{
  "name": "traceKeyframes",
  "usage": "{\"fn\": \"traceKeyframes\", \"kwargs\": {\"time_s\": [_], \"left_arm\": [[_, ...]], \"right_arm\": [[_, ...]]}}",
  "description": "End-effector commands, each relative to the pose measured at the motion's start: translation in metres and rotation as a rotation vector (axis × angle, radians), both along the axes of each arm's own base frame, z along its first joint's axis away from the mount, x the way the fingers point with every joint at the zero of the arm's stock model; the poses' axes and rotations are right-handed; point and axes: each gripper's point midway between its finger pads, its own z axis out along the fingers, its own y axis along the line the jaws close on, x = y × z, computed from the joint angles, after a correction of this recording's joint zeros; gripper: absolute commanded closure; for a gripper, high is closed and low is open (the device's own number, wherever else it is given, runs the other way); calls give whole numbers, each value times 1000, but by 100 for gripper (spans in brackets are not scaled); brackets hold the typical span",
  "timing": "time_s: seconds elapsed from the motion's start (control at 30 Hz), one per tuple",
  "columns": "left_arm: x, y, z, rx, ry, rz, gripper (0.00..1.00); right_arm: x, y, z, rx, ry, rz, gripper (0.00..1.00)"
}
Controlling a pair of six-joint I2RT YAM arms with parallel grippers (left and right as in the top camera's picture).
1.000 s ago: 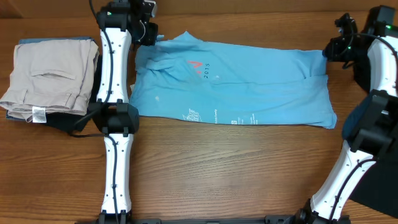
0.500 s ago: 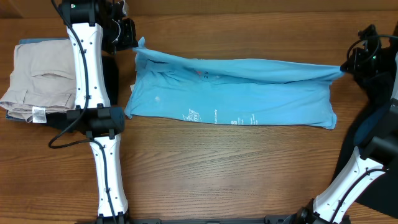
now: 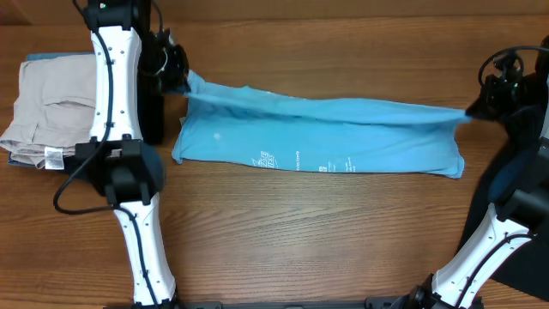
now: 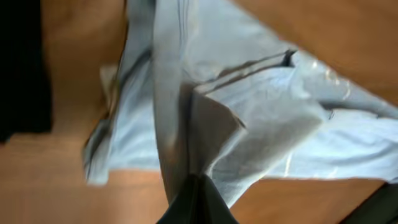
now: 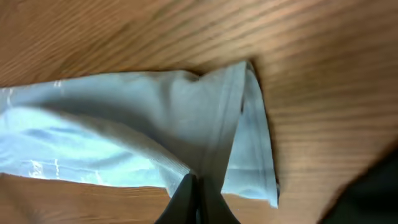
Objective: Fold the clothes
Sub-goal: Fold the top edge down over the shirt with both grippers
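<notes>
Across wood-grain table (image 3: 300, 232), light blue T-shirt (image 3: 343, 142), beige trousers (image 3: 56, 107) beside

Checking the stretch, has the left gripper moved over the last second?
Yes. The left gripper, jaws shut on the T-shirt, shifted toward the folded beige trousers.

Folded beige trousers (image 3: 60, 103) far left, wooden table (image 3: 300, 245)

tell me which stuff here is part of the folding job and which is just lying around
Part of the job:
- light blue T-shirt, stretched between the arms
- left tool, shut on one end of it
- right tool, shut on the other end

Just lying about:
- beige trousers, folded at the left of the table
</notes>
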Motion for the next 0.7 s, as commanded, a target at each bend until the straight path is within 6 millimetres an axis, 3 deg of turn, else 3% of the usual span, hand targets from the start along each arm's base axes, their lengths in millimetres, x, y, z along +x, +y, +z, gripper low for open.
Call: {"fn": "traceKeyframes", "kwargs": {"time_s": [0.0,0.07,0.1,0.2,0.37,0.67], "left_arm": [[-24,9,5,60,38,-36,96],[-40,6,-16,64,128,-59,96],[-52,6,-31,59,193,-65,96],[-68,19,-49,127,274,-72,96],[-85,32,-64,161,356,-63,96],[-101,39,-95,218,433,-25,96]], "right_arm": [[-11,-6,24,-64,23,-72,96],[-22,-3,23,-67,81,-85,96],[-35,-12,20,-126,163,-135,96],[-43,-16,13,-156,216,-176,96],[-80,-8,-25,-146,401,-176,96],[-100,0,-72,-132,476,-189,96]]}}
